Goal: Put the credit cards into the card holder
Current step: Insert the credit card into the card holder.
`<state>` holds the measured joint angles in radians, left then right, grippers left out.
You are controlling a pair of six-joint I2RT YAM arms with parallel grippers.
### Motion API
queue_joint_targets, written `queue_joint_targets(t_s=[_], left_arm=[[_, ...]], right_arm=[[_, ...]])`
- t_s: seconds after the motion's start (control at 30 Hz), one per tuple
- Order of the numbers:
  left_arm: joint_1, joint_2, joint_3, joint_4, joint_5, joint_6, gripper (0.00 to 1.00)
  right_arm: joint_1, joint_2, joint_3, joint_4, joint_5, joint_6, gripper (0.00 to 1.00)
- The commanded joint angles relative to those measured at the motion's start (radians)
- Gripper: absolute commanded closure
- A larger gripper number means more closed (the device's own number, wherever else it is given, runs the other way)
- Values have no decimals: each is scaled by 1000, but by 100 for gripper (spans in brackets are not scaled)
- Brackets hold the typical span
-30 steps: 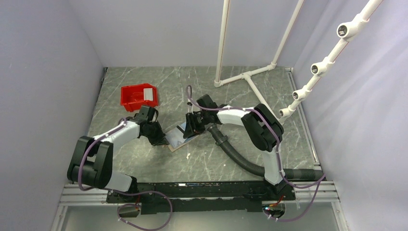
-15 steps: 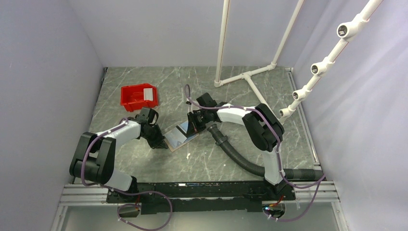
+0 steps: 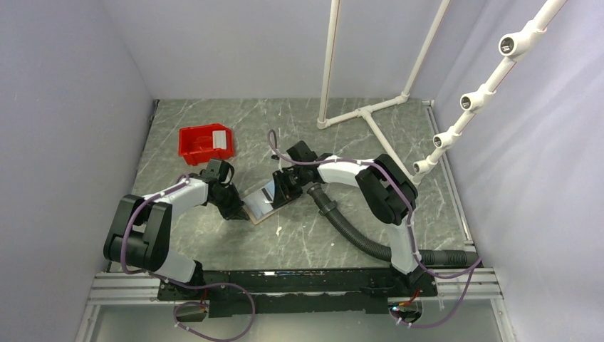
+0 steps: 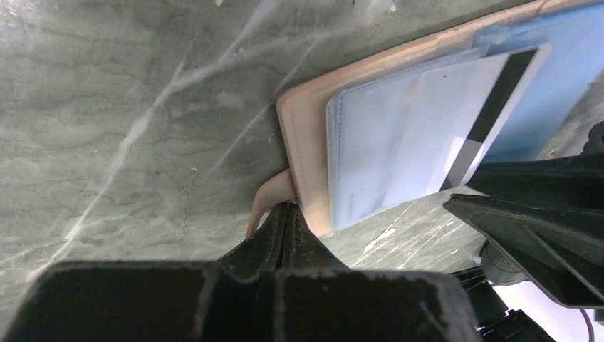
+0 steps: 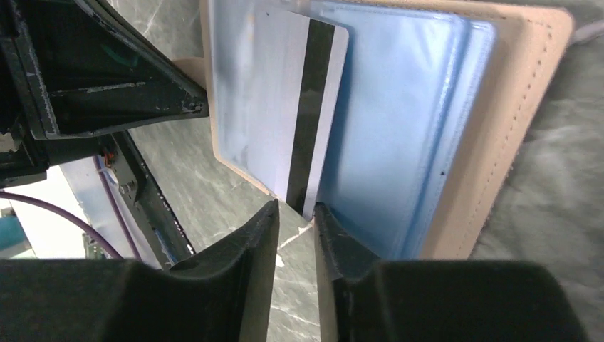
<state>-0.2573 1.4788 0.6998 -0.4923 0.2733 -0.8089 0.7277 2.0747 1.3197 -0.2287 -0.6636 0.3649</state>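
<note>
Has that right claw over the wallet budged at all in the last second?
Yes, slightly. The right gripper has edged left, toward the red bin and away from the white pipe stand.

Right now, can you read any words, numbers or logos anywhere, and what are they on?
No text can be read.
The card shows only a black stripe, no print.
The white cards in the red bin are too small to read.
</note>
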Motion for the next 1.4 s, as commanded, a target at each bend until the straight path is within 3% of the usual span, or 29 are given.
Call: queue_joint_targets(t_s=[0.0,0.2,0.67,0.9,1.13,1.37], left_arm=[[-8,32,-33,38,-49,13,100],[-8,48,-22,33,-52,26,100],[-8,58,4,21,-72,39,100],[-8,80,20,25,-81,40,100],[-8,90,45,36,-89,36,100],[-3,19,39,-45,-113,15,100]], right_arm=[[-44,-41,64,-70,50,-108,67],[-43,-26,104,-55,49,-147,55],[-21,113,242,-68,37,-125,58],[39,87,201,28,-55,-7,59],[80,57,93,272,-155,207,61],[29,6,151,52,-29,59,57]])
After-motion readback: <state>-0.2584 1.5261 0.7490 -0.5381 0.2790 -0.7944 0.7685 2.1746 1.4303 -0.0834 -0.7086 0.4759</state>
